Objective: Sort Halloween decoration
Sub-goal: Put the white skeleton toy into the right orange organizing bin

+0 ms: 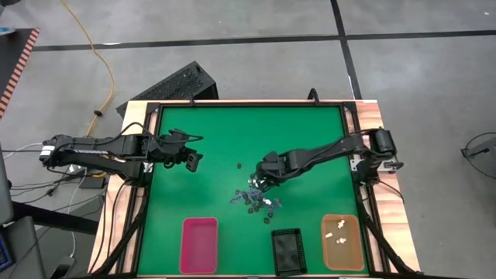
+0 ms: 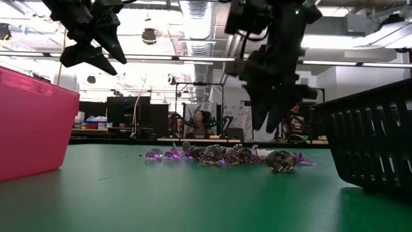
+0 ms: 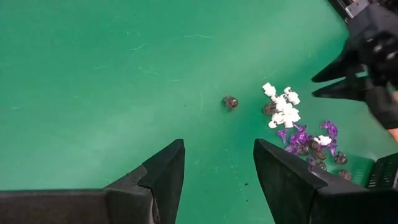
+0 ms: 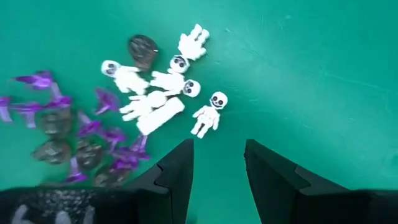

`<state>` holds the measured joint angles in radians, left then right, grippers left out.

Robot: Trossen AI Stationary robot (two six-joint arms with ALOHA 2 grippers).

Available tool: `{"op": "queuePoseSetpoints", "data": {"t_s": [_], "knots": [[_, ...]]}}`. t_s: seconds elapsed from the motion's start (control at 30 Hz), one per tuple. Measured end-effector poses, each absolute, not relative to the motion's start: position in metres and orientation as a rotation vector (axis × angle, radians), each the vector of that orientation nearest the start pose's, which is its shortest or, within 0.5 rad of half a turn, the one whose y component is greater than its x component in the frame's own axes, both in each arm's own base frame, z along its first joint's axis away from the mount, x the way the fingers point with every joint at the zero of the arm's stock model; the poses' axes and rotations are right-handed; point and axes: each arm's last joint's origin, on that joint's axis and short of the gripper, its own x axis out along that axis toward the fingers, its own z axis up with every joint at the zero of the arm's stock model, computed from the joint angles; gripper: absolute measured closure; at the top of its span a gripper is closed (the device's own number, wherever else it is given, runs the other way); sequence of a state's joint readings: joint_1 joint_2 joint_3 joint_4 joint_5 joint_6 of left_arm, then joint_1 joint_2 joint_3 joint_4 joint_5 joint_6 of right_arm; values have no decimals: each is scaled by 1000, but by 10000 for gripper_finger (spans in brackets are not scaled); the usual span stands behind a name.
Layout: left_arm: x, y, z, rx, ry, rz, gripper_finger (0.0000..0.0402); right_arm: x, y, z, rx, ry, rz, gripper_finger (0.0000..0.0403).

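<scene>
The Halloween decoration (image 1: 256, 200) is a small pile of white skeletons (image 4: 163, 93), purple trinkets (image 4: 93, 127) and dark ones (image 4: 142, 50) lying on the green mat. One dark trinket (image 3: 231, 102) lies apart from the pile. My right gripper (image 4: 219, 158) hovers open just above the pile's far side (image 1: 260, 180), with the white skeletons right ahead of its fingertips. It touches nothing. My left gripper (image 3: 217, 162) is open and raised over the mat's left part (image 1: 191, 159), away from the pile. In the low view the pile (image 2: 225, 155) lies beneath the right gripper (image 2: 267, 96).
Three trays stand along the near edge: a pink tray (image 1: 199, 245), a black tray (image 1: 287, 250) and an orange tray (image 1: 342, 241) that holds a few white trinkets. A black frame (image 1: 248, 104) borders the green mat. Open mat lies between the two grippers.
</scene>
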<state>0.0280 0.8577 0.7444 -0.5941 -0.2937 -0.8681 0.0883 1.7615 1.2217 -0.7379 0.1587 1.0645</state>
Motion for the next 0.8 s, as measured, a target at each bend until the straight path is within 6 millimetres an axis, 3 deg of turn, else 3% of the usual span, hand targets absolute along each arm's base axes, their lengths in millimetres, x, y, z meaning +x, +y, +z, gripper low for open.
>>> {"op": "queuePoseSetpoints", "data": {"t_s": [0.27,0.8], "knots": [[170,13,273,-736,520,591,219,352,19,175,754,1083,-715,233],[170,13,273,-740,518,593,219,356,9,163,736,1096,-735,233]]}}
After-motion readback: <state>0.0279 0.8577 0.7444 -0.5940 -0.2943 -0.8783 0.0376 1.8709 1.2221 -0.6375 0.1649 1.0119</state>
